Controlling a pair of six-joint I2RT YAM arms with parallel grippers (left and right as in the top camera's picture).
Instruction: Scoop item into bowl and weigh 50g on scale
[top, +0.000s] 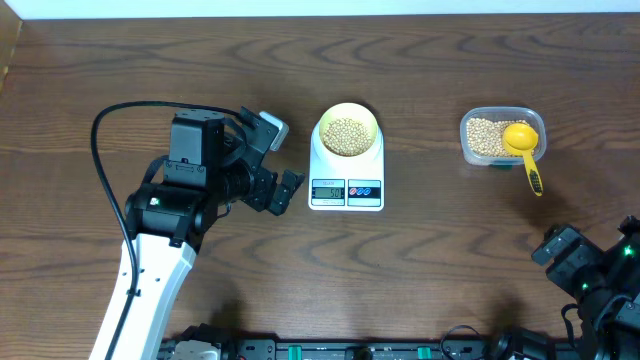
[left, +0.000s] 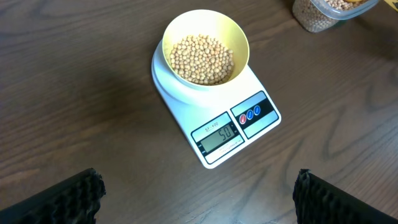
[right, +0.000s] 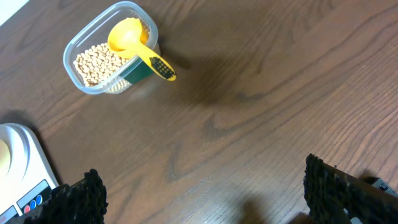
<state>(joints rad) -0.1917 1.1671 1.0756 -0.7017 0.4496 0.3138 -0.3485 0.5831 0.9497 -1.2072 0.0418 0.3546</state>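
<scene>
The pale yellow bowl (top: 347, 108) stands on the white scale (top: 346, 168) at the table's middle and holds a heap of beige beans (top: 347, 136). In the left wrist view the bowl (left: 186, 25), its beans (left: 202, 59) and the scale (left: 186, 118) are ahead, and the display reads 50. My left gripper (top: 280, 160) hovers open just left of the scale, nothing between its fingers (left: 68, 199). My right gripper (top: 592, 235) stands open at the near right, away from everything, over bare wood (right: 202, 193).
A clear plastic tub (top: 468, 140) with more beans sits at the right, a yellow long-handled scoop (top: 521, 140) resting in it, handle toward the front. The right wrist view shows the tub (right: 84, 87), the scoop (right: 127, 37) and the scale's corner (right: 22, 162).
</scene>
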